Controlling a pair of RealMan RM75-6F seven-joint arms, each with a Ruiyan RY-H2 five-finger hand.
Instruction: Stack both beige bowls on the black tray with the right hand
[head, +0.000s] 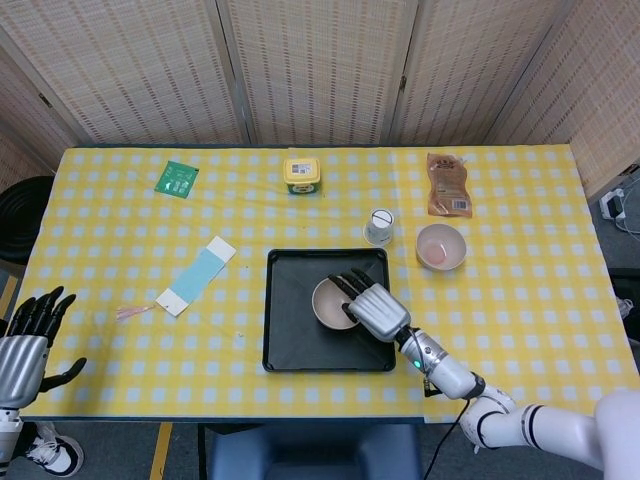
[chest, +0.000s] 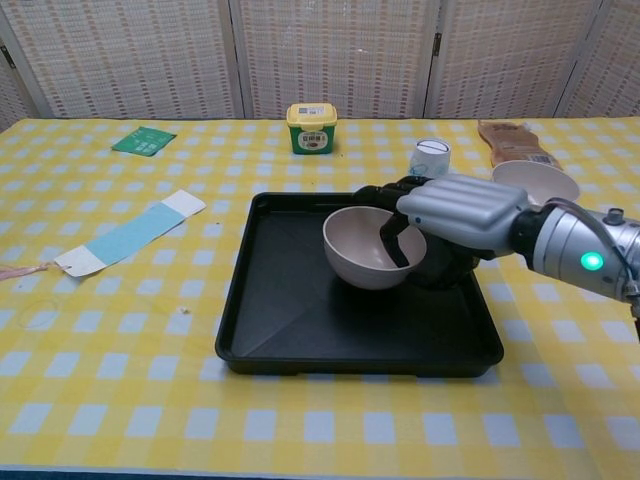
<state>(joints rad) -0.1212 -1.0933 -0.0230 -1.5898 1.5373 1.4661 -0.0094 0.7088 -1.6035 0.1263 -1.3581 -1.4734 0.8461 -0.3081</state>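
Note:
One beige bowl (head: 329, 303) (chest: 362, 248) is over the middle of the black tray (head: 290, 345) (chest: 290, 330), upright and tilted slightly. My right hand (head: 372, 308) (chest: 455, 212) grips its right rim, fingers hooked inside. Whether the bowl touches the tray floor I cannot tell. The second beige bowl (head: 441, 246) (chest: 535, 181) stands on the tablecloth right of the tray, partly hidden by my right hand in the chest view. My left hand (head: 27, 345) is held open above the table's near left corner, holding nothing; it shows only in the head view.
A white paper cup (head: 379, 227) (chest: 429, 158) stands just behind the tray's far right corner. Along the back are a yellow tub (head: 301, 175) (chest: 311, 128), a brown pouch (head: 447, 184) (chest: 512, 140) and a green card (head: 177, 179). A blue-white strip (head: 195, 276) (chest: 130, 232) lies left of the tray.

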